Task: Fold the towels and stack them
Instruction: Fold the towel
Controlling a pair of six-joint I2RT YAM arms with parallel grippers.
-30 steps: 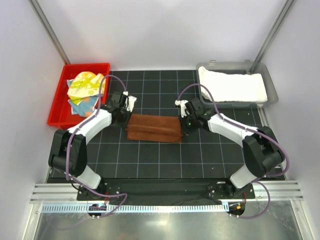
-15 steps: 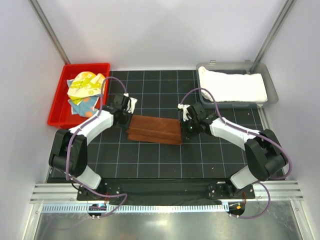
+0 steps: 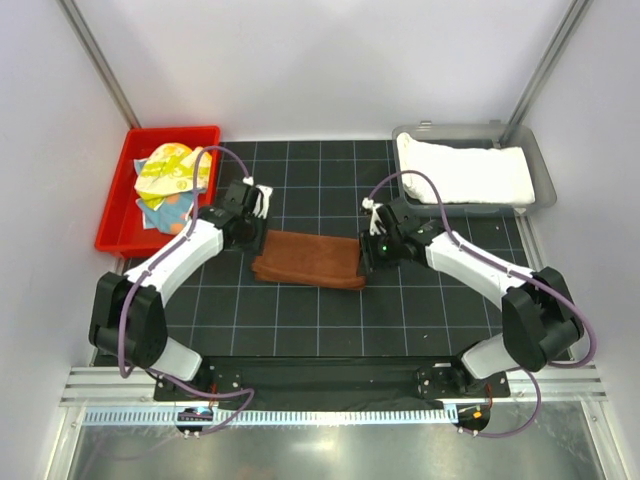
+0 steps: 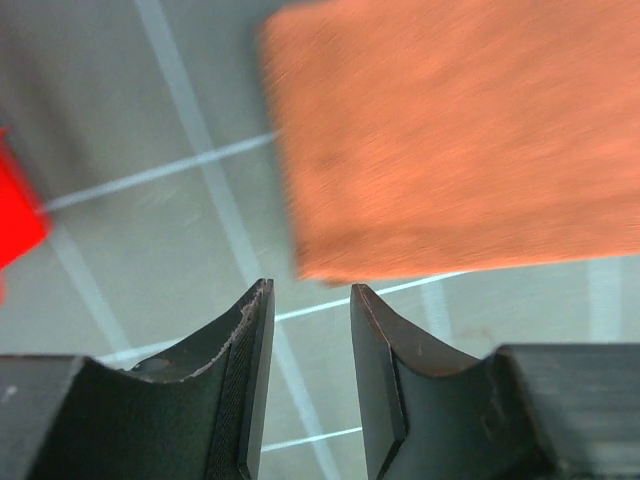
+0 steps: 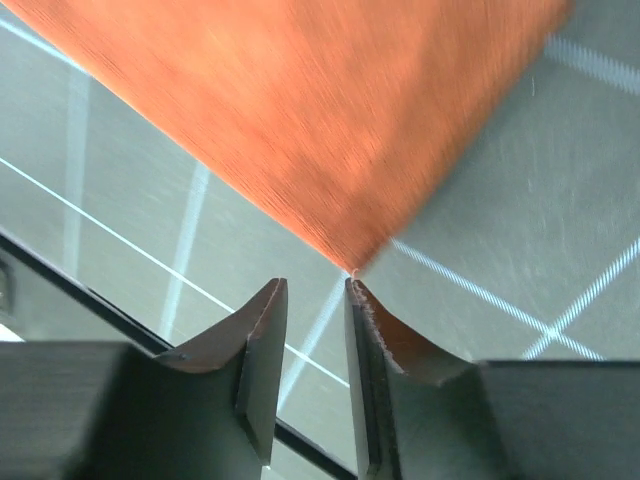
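Observation:
The rust-brown towel point(image 3: 308, 259) lies folded into a flat rectangle in the middle of the black grid mat. My left gripper point(image 3: 256, 231) hovers at its near left corner, open, with nothing between the jaws point(image 4: 310, 300); the brown towel point(image 4: 450, 140) sits just beyond the fingertips. My right gripper point(image 3: 364, 250) is at the towel's right edge, also open and empty point(image 5: 315, 290), one fingertip right by a corner of the brown towel point(image 5: 300, 100). A white towel point(image 3: 463, 172) lies folded in the grey tray point(image 3: 541, 183). The yellow printed towel point(image 3: 170, 168) and the light blue one point(image 3: 165, 208) lie crumpled in the red bin point(image 3: 114, 226).
The red bin stands at the back left of the mat and the grey tray at the back right. White walls and slanted metal posts close in the back and sides. An aluminium rail point(image 3: 330, 385) runs along the near edge by the arm bases.
Both grippers have opened and let go of the brown towel. Its upper fold has dropped flat onto the lower layer, and both grippers have drawn slightly back from the corners.

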